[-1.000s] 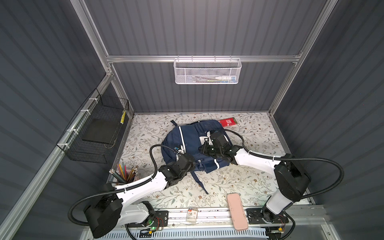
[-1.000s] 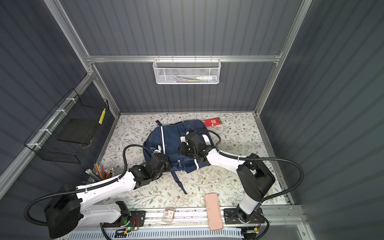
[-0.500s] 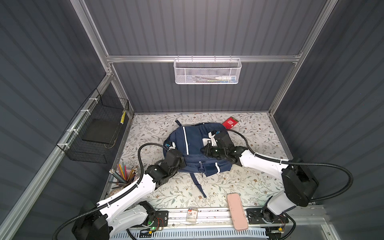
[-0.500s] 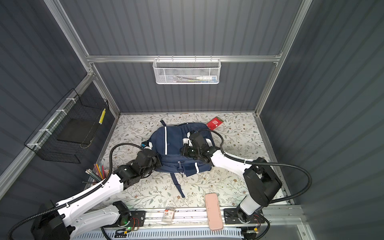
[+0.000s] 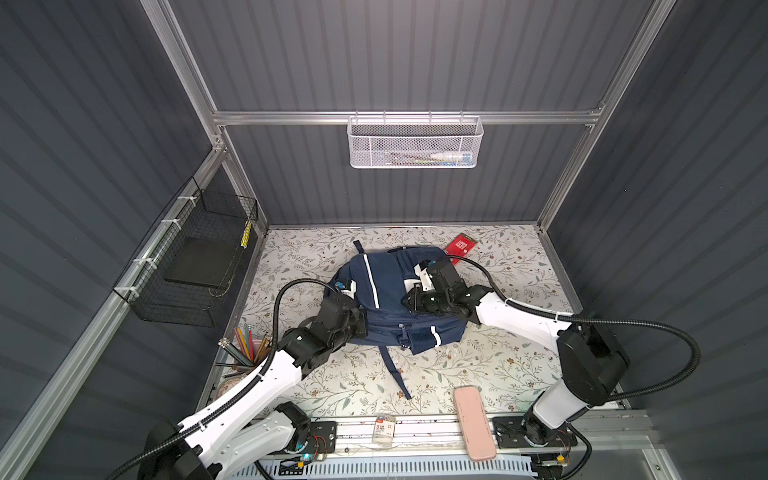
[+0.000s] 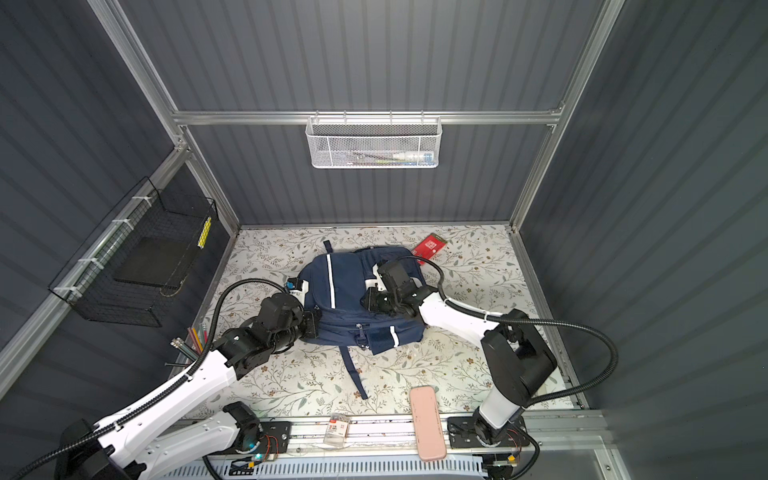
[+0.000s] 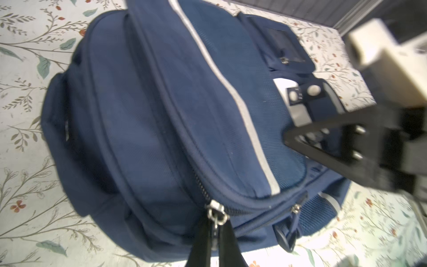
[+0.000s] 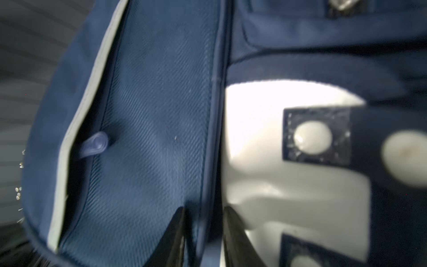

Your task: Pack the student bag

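The student bag (image 5: 386, 286) (image 6: 345, 286) lies flat on the flowered table in both top views, navy with white stripes. My left gripper (image 5: 360, 321) (image 6: 313, 326) is at its left near side. In the left wrist view this gripper (image 7: 216, 233) is shut on a metal zip pull (image 7: 216, 215) of the bag (image 7: 161, 115). My right gripper (image 5: 406, 298) (image 6: 366, 301) rests on the bag's top, right of the middle. In the right wrist view its jaws (image 8: 204, 231) stand slightly apart astride a fabric seam beside the white patch (image 8: 277, 185).
A red booklet (image 5: 461, 246) lies behind the bag. A pink case (image 5: 473, 422) and a small packet (image 5: 382, 430) sit on the front rail. A cup of pencils (image 5: 245, 349) stands front left. A black wire basket (image 5: 195, 266) hangs left, a white mesh basket (image 5: 415, 143) at the back.
The bag has swung round and now lies squarer and flatter. Both arms shifted with it. The right gripper's jaws, shut before, have parted; the left stays shut on the zip pull.
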`<state>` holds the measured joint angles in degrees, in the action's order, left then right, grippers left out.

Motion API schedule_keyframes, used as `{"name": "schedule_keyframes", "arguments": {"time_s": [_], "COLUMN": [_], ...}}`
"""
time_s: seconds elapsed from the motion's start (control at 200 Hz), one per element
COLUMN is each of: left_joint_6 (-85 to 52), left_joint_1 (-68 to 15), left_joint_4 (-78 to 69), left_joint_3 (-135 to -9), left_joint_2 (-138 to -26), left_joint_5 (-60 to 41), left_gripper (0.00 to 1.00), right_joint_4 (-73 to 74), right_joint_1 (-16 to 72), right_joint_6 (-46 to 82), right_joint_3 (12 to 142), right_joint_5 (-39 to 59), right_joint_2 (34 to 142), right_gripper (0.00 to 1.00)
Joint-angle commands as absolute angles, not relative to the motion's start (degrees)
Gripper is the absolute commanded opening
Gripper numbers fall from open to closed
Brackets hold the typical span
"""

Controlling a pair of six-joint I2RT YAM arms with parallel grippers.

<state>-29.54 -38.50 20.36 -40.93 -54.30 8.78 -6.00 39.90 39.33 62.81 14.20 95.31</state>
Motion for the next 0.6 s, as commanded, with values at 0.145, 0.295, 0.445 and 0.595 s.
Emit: {"name": "schedule_keyframes", "arguments": {"time_s": [0.145, 0.295, 0.445, 0.595], "left_joint_6": [-33.9, -36.2, -36.7, -35.0], "left_joint_1": [-41.7, -49.6, -49.8, -49.8], "left_joint_4": [12.3, 8.0, 7.2, 8.6], "left_joint_3": [-38.8, -38.9, -39.7, -41.4], "left_joint_2": [-53.8, -57.5, -57.8, -57.8], "left_joint_5": [3.2, 7.5, 8.4, 10.1], "left_gripper": [0.00, 0.00, 0.00, 0.00], "right_joint_4": [-13.5, -11.6, -11.1, -7.9], "right_joint_1": [38.3, 37.1, 37.4, 39.3], "right_joint_6": [36.6, 32.4, 23.5, 11.6], "right_joint_3": [73.5, 75.2, 71.7, 63.3], "right_joint_5": [9.0, 11.7, 10.3, 9.1], "right_joint_2": [105.1, 105.3, 98.3, 86.6], "right_gripper": [0.36, 0.41, 0.49, 0.58]}}
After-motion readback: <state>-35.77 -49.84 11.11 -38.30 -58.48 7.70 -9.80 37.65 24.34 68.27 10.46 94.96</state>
